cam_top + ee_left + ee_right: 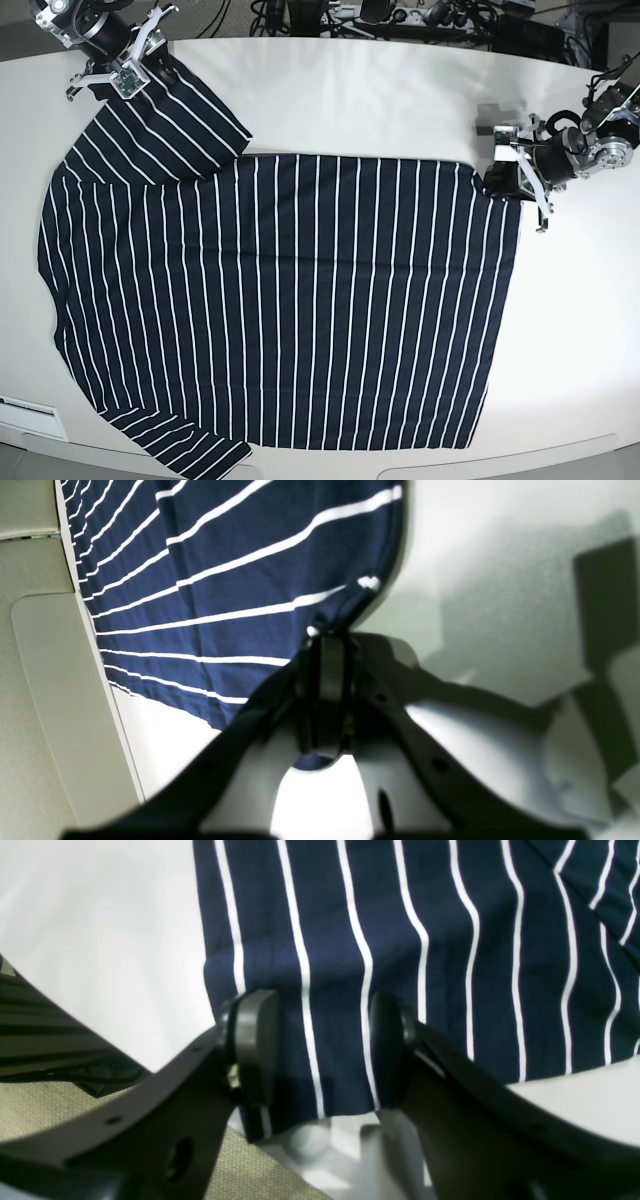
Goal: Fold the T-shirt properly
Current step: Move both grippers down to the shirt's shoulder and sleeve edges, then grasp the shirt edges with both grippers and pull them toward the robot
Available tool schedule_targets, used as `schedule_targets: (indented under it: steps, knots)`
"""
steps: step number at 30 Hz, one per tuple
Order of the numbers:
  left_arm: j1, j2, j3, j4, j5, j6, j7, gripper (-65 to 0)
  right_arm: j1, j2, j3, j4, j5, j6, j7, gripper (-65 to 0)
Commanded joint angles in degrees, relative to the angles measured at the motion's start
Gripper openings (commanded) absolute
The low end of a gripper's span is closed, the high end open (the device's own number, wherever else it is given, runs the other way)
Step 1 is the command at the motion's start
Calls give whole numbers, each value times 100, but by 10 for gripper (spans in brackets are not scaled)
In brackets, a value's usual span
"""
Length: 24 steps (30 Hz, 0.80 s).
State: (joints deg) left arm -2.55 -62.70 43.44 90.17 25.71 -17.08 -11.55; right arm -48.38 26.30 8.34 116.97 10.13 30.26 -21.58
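The T-shirt [280, 310] lay spread flat across the white desk [400, 100], covering most of its middle. It was dark navy with thin white stripes, and its body ran from the left of the base view to a straight hem on the right. One sleeve reached toward the far left corner and the other lay at the near edge. No container was in sight, and no brand, label or writing could be read on the cloth or the desk.

The left gripper [326, 645] sat at the far corner of the hem, on the right of the base view. Its fingers [330, 680] were pressed together on that corner of the T-shirt, and the left wrist view showed the fabric bunched and drawn up into them.

The right gripper [324, 1045] was at the far left sleeve. Its fingers [255, 1040] stood well apart with striped cloth showing between them, and they gripped nothing.

The desk was smooth, matte and white with a rounded outline. Behind its far edge ran a tangle of dark cables [380, 15]. In the right wrist view a patch of greenish-grey carpet [60, 1110] showed past the edge of the desk.
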Motion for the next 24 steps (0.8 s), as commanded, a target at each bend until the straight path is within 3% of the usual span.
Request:
schedule_targets:
  steps: [1,5,13,21,24]
  knots:
    - [66,-96,59,-79,120,-343,275,-650,-48,52,15,48,-11,-2,-7,-331]
    - [63,-96,59,-79,122,-343,275,-650,-50,52,17,326,-131,155,-28,-331]
    - [63,-96,59,-79,122,-343,278,-650,-83,37,15,896,505,426,-400,-331]
    - [63,-96,59,-79,122,-343,256,-650,-79,35,-297,647,358,319,-411,-331]
    - [63,-96,59,-79,122,-343,258,-650,-76,37,-704,487,-280,-66,-387,-331]
